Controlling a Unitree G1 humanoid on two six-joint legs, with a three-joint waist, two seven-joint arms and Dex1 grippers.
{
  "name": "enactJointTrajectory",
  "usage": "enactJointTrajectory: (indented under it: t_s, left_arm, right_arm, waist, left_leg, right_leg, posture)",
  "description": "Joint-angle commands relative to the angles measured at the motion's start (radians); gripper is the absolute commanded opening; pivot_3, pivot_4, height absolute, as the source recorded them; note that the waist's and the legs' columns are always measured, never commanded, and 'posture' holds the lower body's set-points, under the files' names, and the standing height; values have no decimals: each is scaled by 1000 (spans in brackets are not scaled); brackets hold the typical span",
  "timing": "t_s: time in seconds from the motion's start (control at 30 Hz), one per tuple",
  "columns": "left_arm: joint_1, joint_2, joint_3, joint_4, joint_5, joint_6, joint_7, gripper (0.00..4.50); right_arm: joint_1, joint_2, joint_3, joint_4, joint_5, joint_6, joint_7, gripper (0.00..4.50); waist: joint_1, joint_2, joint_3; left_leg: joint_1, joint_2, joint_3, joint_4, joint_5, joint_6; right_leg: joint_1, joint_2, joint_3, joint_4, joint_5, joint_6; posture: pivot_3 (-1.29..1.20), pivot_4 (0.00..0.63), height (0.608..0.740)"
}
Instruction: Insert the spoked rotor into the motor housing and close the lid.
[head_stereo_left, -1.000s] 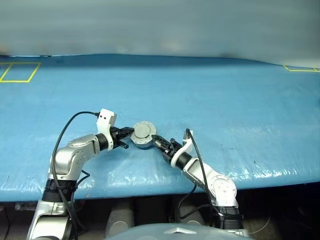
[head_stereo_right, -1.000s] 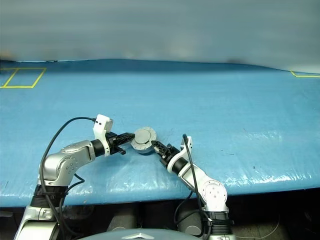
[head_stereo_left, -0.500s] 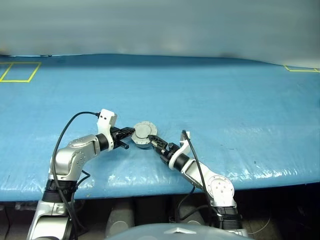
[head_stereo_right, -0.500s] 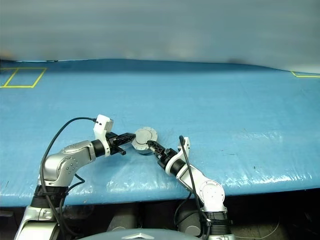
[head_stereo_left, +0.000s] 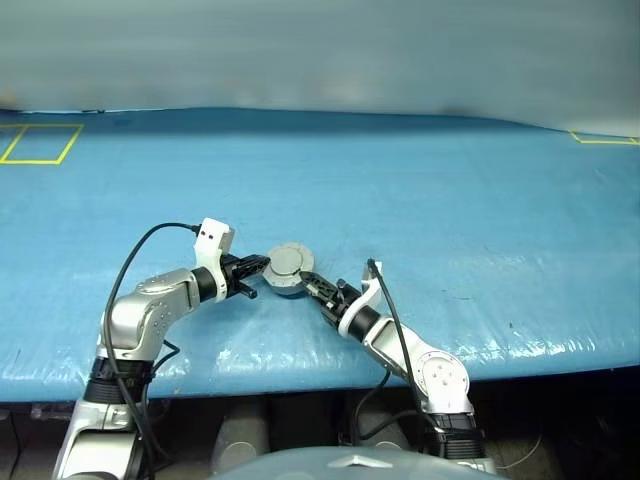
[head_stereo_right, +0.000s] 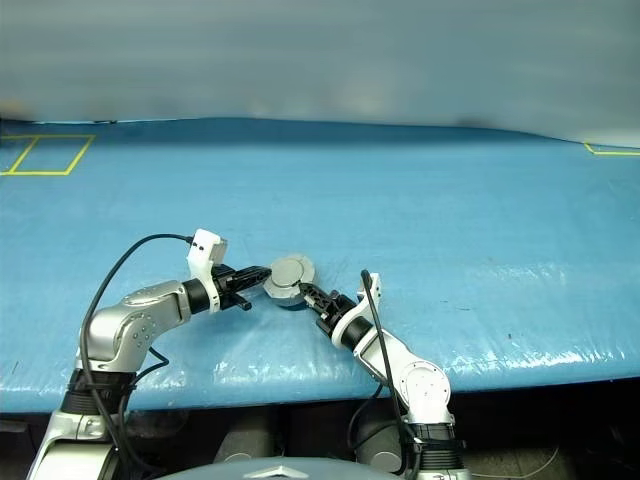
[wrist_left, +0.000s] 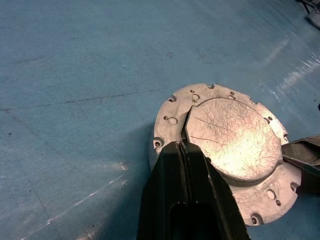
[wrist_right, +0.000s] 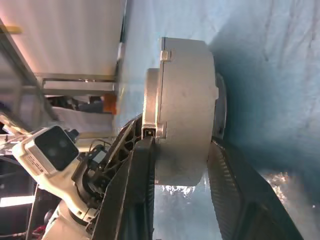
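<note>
The left gripper (wrist_left: 184, 145) is closed on nothing, its tips resting against the motor housing (wrist_left: 227, 150), which is also straddled by the right gripper (wrist_right: 182, 170).

A blue plastic-sheeted table (head_stereo_left: 420, 190) bears yellow tape squares (head_stereo_left: 38, 143) and the motor housing (head_stereo_left: 287, 270).

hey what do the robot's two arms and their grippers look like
Both arms are silver-grey metal with black joint rings and white wrist pieces. The left gripper and right gripper each have two black fingers. A black cable loops along each arm; a white camera block sits on the left wrist.
</note>
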Motion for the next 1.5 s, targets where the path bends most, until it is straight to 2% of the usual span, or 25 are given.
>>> enactJointTrajectory:
  t_s: [0.03, 0.23, 0.33, 0.5, 0.7, 0.73, 0.83, 0.93, 1.17, 1.5]
  left_arm:
    - [20, 1, -31, 17, 13, 26, 0, 0]
    - [17, 3, 6, -7, -19, 43, -2, 0]
    - [5, -10, 64, -24, -63, 76, 20, 562]
    - [-23, -72, 190, -52, -140, 125, 114, 2240]
    - [11, -218, 400, -88, -369, 245, 256, 4292]
    - [27, -249, 437, -92, -418, 263, 286, 4494]
    - [72, -348, 532, -100, -575, 288, 394, 4500]
    - [129, -434, 575, -117, -755, 279, 483, 4500]
    - [255, -551, 482, -149, -957, 232, 654, 4500]
    - [298, -520, 353, -159, -1178, 120, 636, 4500]
  right_arm:
    - [11, 87, 12, -2, 13, 1, -7, 1155]
    - [17, 85, 11, -6, 23, 1, -10, 1155]
    - [21, 86, 12, -9, 26, -1, -15, 1155]
    - [24, 91, 6, -12, 37, -10, -20, 1155]
    - [21, 110, -27, -58, 96, -66, -25, 1155]
    - [17, 113, -34, -74, 112, -80, -24, 1155]
    - [3, 110, -40, -120, 151, -107, -17, 1155]
    - [-13, 99, -27, -163, 177, -117, -2, 1155]
    - [-57, 89, 1, -203, 217, -140, -24, 1155]
    - [-64, 59, 88, -235, 219, -103, -31, 1155]
  waist:
    - [0, 0, 0]
    - [-1, 0, 0]
    - [-1, 0, 0]
    - [-1, -1, 1]
    - [-1, -1, 2]
    - [-1, -1, 2]
    - [-1, -2, 4]
    - [0, -6, 9]
    - [0, -6, 10]
    - [1, -6, 10]
  left_leg:
    - [0, 0, 0, 0, 0, 0]
    - [0, 0, 0, 0, 0, 0]
    - [0, 0, 0, 0, 0, 0]
    - [-3, 0, 0, 0, 0, 0]
    - [-7, -1, -3, 1, 0, 0]
    - [-7, -1, -4, 1, 0, 0]
    - [-9, -2, -5, 2, 0, 0]
    - [-12, -1, -7, 4, 0, 0]
    - [-11, -2, -8, 4, 0, 1]
    - [-12, -3, -7, 5, 0, 1]
  right_leg:
    - [0, 0, 0, 0, 0, 0]
    - [0, 0, 0, 0, 0, 0]
    - [0, 0, 0, 0, 0, 0]
    - [-2, 0, -1, 0, 0, 1]
    - [-3, 0, -3, -1, 4, 7]
    - [-3, 0, -4, -1, 4, 7]
    - [-3, 0, -4, -2, 4, 8]
    - [-4, 0, -5, -3, 5, 8]
    - [-3, 0, -5, -3, 5, 8]
    - [-3, 0, -5, -4, 4, 6]
  posture:
    - [0, 150, 740]
    - [0, 150, 740]
    - [0, 150, 740]
    - [0, 150, 740]
    - [0, 150, 740]
    - [0, 150, 740]
    - [0, 150, 740]
    - [0, 150, 740]
    - [0, 150, 740]
    - [0, 150, 740]
